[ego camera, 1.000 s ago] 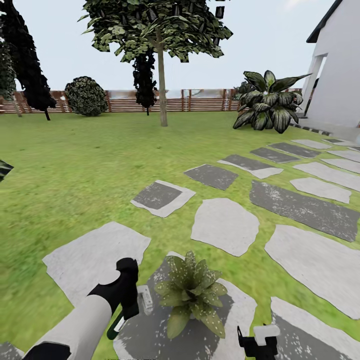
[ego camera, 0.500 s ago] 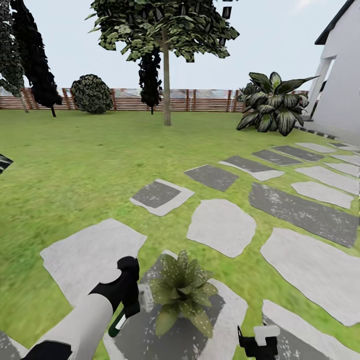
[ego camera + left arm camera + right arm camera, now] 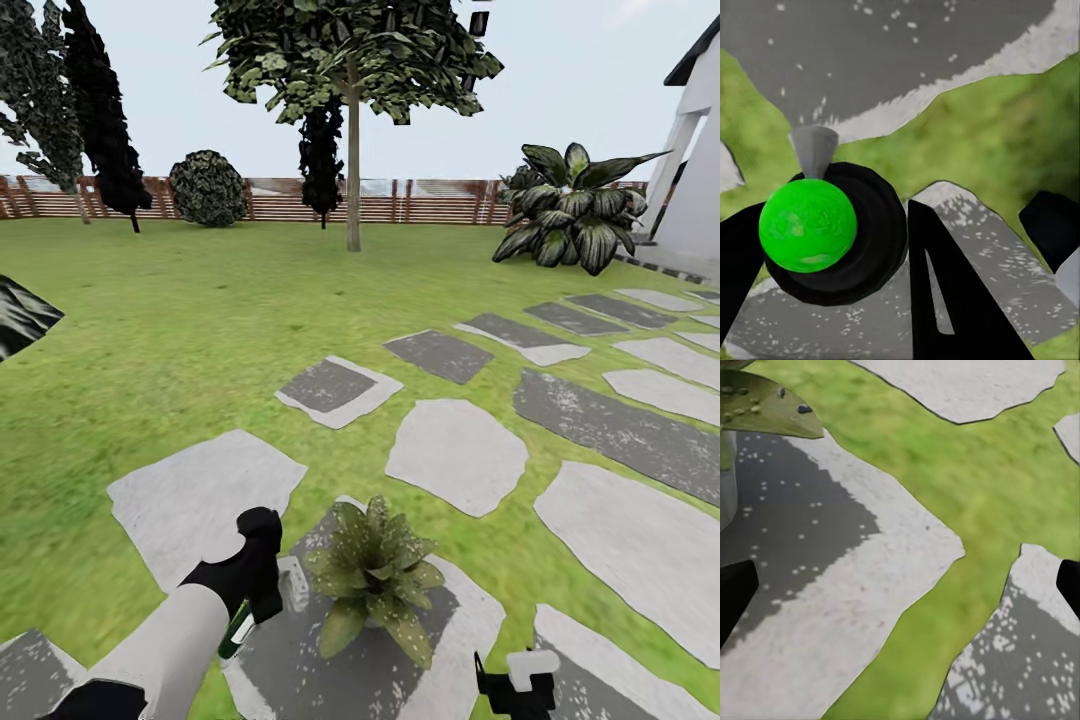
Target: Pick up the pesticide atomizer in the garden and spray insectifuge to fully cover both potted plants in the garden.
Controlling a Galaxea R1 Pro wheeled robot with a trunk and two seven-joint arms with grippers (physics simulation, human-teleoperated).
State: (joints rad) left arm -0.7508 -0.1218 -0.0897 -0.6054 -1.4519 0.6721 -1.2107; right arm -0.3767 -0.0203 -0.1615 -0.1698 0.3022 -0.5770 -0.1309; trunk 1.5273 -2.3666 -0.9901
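I hold the pesticide atomizer (image 3: 262, 600) in the left gripper (image 3: 258, 585), low in the head view, left of centre. In the left wrist view the two black fingers (image 3: 945, 300) clamp its round black body, which carries a green cap (image 3: 808, 225) and a grey nozzle (image 3: 814, 148).

One potted plant (image 3: 375, 580) sits on a grey slab (image 3: 450, 640) just right of that gripper, near but apart from it. A speckled leaf (image 3: 772, 409) of it appears at the upper left of the right wrist view.

The right gripper (image 3: 520, 685) is at the bottom edge, right of the plant; its fingertips stand wide apart with nothing between them.

Compared with half a second ago, the whole scene sits further right in the head view; the fence (image 3: 300, 200) and tree (image 3: 352, 130) shift together, so the camera has turned. The arms keep their pose.
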